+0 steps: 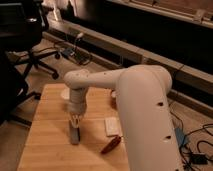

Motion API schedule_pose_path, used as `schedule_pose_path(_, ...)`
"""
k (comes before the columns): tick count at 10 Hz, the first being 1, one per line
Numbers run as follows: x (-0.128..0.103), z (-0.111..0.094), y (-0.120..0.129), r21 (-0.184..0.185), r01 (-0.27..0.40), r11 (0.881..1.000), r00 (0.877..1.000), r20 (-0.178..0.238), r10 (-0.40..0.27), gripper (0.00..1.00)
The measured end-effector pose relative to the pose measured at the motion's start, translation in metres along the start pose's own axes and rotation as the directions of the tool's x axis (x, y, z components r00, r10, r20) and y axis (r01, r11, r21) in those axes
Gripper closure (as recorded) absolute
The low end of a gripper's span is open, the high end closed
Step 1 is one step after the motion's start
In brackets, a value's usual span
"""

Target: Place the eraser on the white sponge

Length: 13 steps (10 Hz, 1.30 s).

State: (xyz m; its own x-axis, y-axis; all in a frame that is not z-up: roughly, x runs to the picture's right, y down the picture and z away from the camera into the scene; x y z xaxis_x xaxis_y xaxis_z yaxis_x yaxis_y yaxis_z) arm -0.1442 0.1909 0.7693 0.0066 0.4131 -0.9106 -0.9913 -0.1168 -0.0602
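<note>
My gripper (75, 123) points down over the left middle of the wooden table (45, 145). It is shut on the top end of the grey eraser (74, 135), which hangs below it close to the tabletop. The white sponge (112, 126) lies flat on the table to the right of the eraser, a short gap away. My large white arm (140, 105) reaches in from the right and hides the table's right side.
A red chili pepper (110, 145) lies in front of the sponge, near the arm. A round white item (64, 94) sits at the table's back, partly behind the arm. Black office chairs (25, 35) stand to the left. Cables lie on the floor at the right (192, 145).
</note>
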Motion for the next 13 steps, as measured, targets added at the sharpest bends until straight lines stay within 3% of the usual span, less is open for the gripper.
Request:
schedule_pose_path(8,-0.002,-0.019,-0.056,-0.014,-0.096,0.995,0.994,0.05,0.097,1.0)
schedule_pose_path(13,-0.001,-0.026,-0.069,-0.015,-0.134,0.991,0.989,0.056,0.134,1.0)
